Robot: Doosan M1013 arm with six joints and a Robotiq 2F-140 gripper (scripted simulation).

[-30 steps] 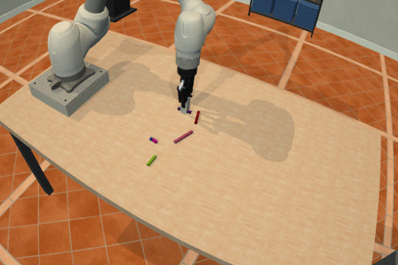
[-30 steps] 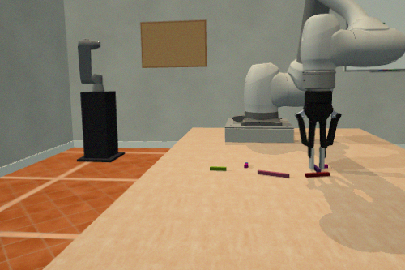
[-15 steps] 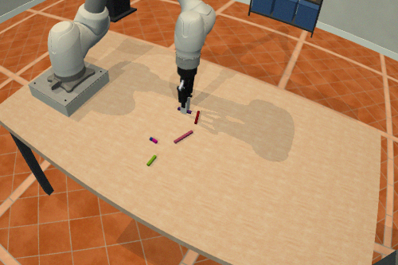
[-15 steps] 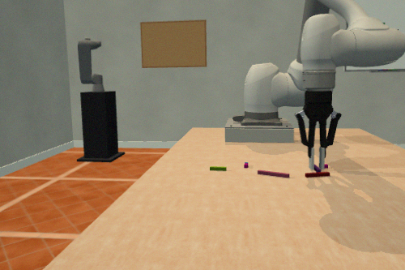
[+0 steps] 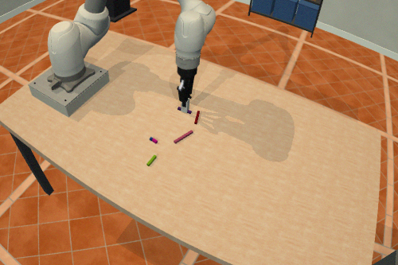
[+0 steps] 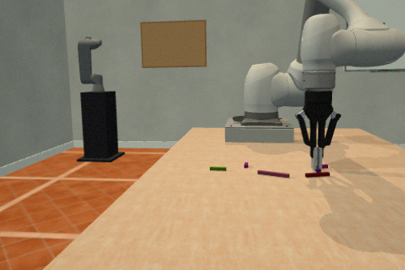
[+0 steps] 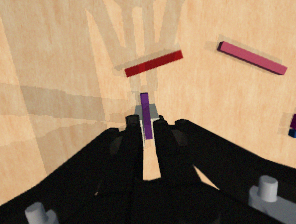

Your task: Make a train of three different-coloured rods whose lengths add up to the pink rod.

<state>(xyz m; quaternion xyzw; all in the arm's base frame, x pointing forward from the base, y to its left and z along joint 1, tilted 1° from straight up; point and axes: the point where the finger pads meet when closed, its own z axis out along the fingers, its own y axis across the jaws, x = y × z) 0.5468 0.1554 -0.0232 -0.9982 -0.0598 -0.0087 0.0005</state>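
Note:
My gripper point(image 5: 185, 108) point(image 6: 317, 168) point(image 7: 146, 114) is shut on the middle of the purple rod point(image 5: 189, 111) point(image 6: 318, 170) point(image 7: 144, 100), low at the table top. The small blue rod point(image 5: 151, 138) point(image 7: 292, 133) and a magenta rod point(image 5: 154, 141) point(image 6: 245, 165) point(image 7: 294, 121) lie end to end, with no gap that I can make out. Another magenta rod point(image 6: 325, 166) shows just behind the fingers in the exterior view. The pink rod point(image 5: 183, 137) point(image 6: 273, 173) point(image 7: 253, 58) lies apart from them.
The red rod point(image 5: 197, 117) point(image 6: 317, 174) point(image 7: 154, 64) lies crosswise just beyond one end of the purple rod. The lime rod point(image 5: 151, 160) point(image 6: 218, 169) lies nearer the table's long front edge in the top view. The arm's base stands at the table's far left there.

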